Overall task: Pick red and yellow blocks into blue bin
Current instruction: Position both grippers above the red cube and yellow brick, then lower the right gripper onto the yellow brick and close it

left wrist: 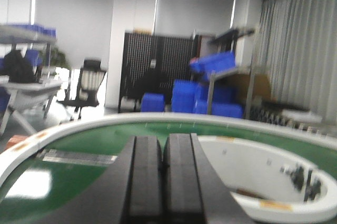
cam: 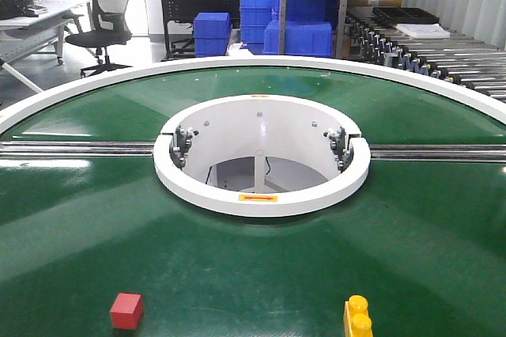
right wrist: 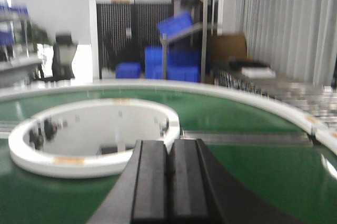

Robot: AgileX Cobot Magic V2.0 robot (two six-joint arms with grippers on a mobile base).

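Note:
A plain red cube (cam: 126,310) rests on the green belt near the front left of the exterior view. A yellow studded brick (cam: 357,318) stands at the front right, cut by the bottom edge. No blue bin with smooth sloping walls shows in any view. My left gripper (left wrist: 163,148) is shut with nothing between its pads and points over the belt toward the white ring. Shut and empty as well, my right gripper (right wrist: 169,153) is aimed at the ring's right side. Neither block shows in the wrist views, and neither gripper shows in the exterior view.
A white ring (cam: 261,155) surrounds the open hub of the round green conveyor (cam: 411,250), whose outer rim (cam: 261,64) is white. Metal strips (cam: 75,148) cross the belt left and right. Behind stand blue ribbed crates (cam: 296,36), an office chair (cam: 107,13) and a roller conveyor (cam: 443,56).

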